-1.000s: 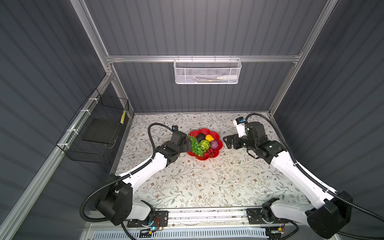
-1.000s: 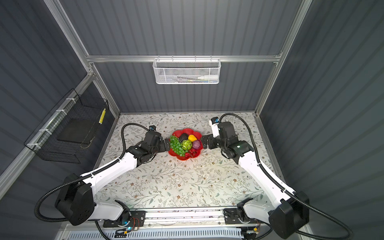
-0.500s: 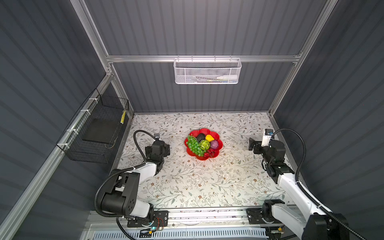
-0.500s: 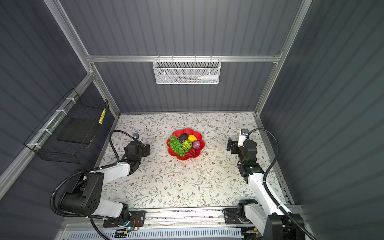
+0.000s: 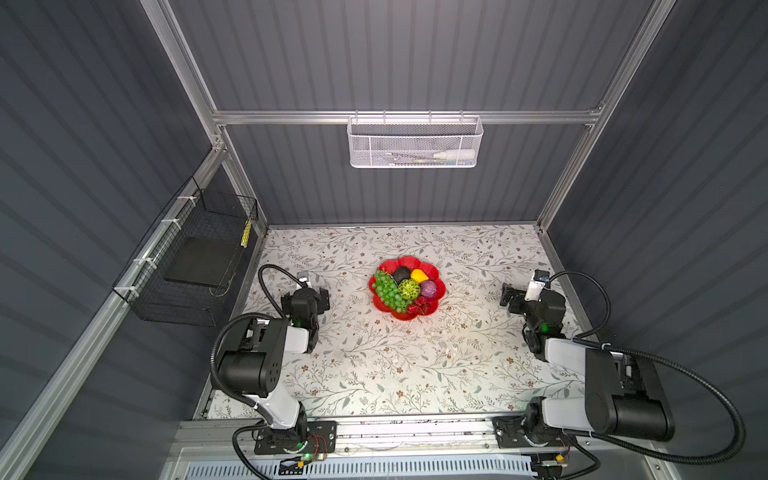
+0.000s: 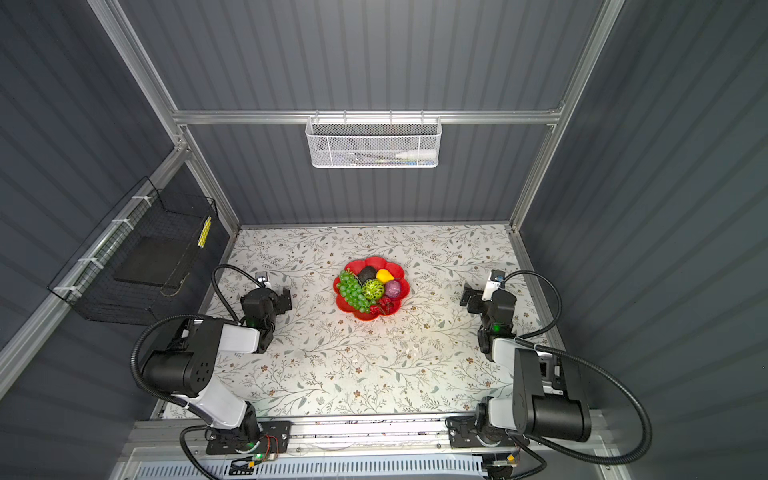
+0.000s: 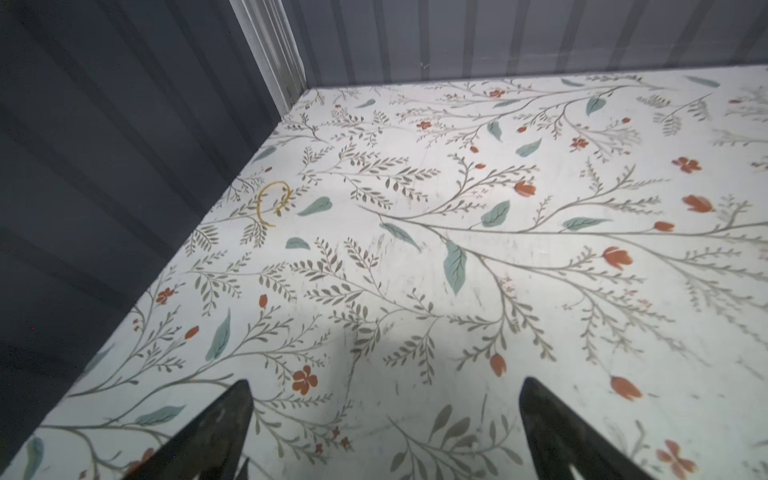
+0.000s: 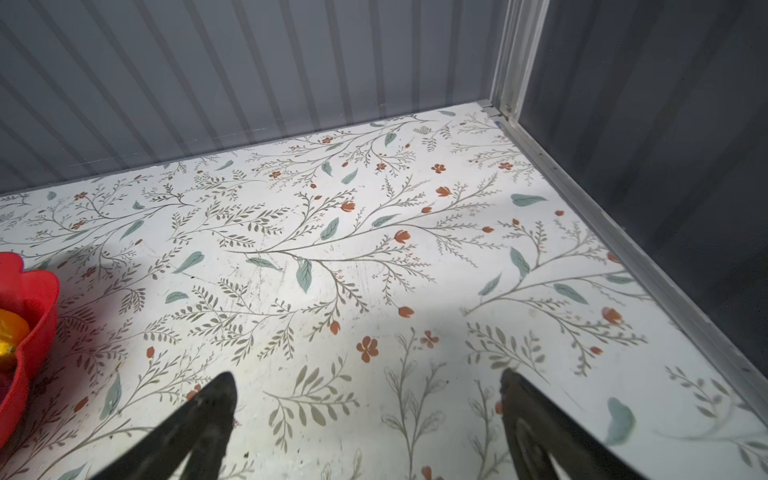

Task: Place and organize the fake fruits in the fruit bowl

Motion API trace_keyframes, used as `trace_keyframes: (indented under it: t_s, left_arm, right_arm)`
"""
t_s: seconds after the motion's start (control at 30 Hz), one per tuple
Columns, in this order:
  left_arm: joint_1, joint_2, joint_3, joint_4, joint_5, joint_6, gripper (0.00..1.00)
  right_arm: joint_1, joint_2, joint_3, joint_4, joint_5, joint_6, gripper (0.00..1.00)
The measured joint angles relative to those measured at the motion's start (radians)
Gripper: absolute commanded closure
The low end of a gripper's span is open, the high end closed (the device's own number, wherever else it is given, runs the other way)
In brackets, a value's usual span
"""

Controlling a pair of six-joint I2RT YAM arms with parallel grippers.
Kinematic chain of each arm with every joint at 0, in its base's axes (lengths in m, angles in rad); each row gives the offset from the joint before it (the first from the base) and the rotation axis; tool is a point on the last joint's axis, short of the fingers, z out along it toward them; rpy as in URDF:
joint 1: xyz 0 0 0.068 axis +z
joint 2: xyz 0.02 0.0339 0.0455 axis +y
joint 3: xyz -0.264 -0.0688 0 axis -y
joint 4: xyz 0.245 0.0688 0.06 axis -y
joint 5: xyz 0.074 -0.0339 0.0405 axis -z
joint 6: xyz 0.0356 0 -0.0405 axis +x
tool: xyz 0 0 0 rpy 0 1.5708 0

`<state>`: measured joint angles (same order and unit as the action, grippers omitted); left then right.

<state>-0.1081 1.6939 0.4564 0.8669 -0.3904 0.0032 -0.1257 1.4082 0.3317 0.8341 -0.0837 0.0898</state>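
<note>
The red scalloped fruit bowl (image 5: 405, 262) sits mid-table in both top views. In it lie the green grape bunch (image 5: 388, 291), bumpy green ball (image 5: 409, 288), dark avocado (image 5: 401, 274), yellow pear (image 5: 419, 275), purple fruit (image 5: 429, 289) and red cherries (image 5: 419, 307). My left gripper (image 5: 323, 297) rests low, well left of the bowl, open and empty (image 7: 384, 384). My right gripper (image 5: 508, 296) is well right of it, open over bare table (image 8: 365, 376). The right wrist view catches the bowl's wall (image 8: 37, 299) and the pear (image 8: 12, 328) at its edge.
A white mesh basket (image 5: 414, 143) hangs on the back wall and a black wire basket (image 5: 195, 266) on the left wall. A thin yellow loop (image 7: 272, 203) lies on the floral table near the left wall. Metal frame rails border the table.
Both arms have drawn back from the bowl's sides to folded poses near the left and right table edges. Both grippers stayed open, and the fruits have not moved.
</note>
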Motion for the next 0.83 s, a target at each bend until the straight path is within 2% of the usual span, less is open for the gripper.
trace_keyframes:
  t_s: [0.07, 0.37, 0.83]
  left_arm:
    - [0.003, 0.025, -0.001, 0.001, 0.010, -0.003, 0.00]
    - [0.005, 0.029, -0.002, 0.051, 0.026, -0.007, 0.00]
    - [0.005, 0.029, -0.002, 0.063, 0.026, -0.007, 0.00]
  right_arm:
    - [-0.001, 0.047, -0.029, 0.079, -0.016, 0.003, 0.01]
    - [-0.001, 0.055, -0.042, 0.145, -0.029, 0.004, 0.01]
    - [0.026, 0.055, -0.010, 0.122, -0.021, -0.008, 0.01]
